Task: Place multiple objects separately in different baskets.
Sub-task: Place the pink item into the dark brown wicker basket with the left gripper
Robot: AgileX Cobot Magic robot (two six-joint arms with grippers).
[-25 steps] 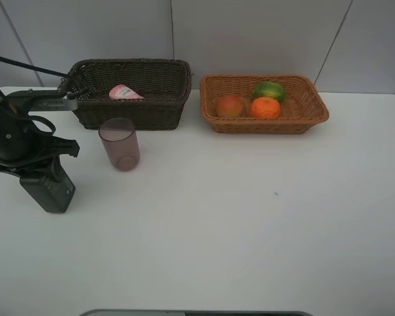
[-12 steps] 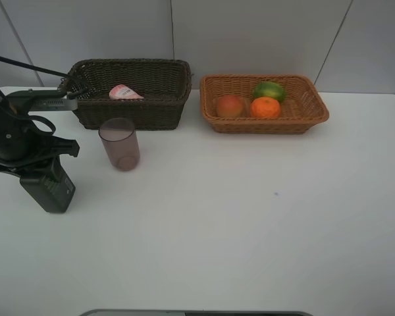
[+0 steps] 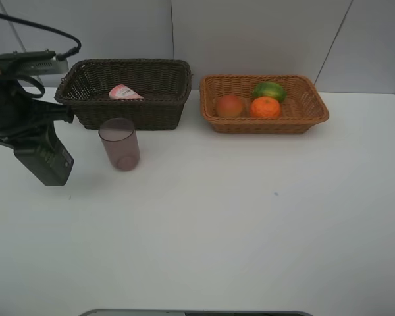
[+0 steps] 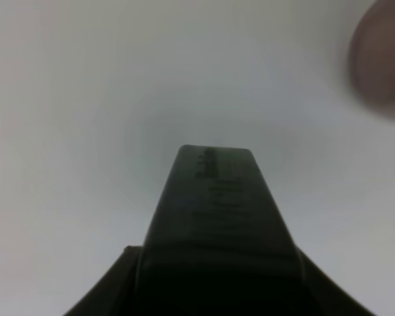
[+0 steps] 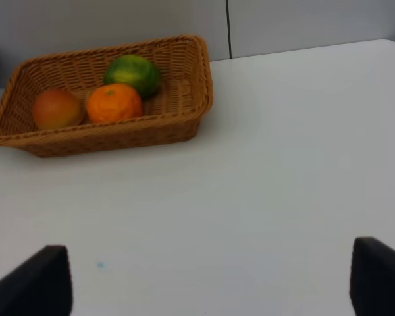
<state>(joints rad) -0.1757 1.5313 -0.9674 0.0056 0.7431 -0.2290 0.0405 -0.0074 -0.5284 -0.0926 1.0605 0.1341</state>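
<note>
Pump bottle (image 3: 45, 160) now lifted off table (image 3: 250, 217).

woven wicker baskets (image 3: 126, 93); translucent plastic cup (image 3: 119, 143)

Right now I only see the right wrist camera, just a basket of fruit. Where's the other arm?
Observer: The left gripper is far left, holding a dark pump bottle above the table.
Operator: Is there another basket?
Observer: Yes, a dark brown basket left of your light basket, with a pink tube inside.
Operator: Anything left out?
Observer: A mauve cup stands upright in front of the dark basket.
</note>
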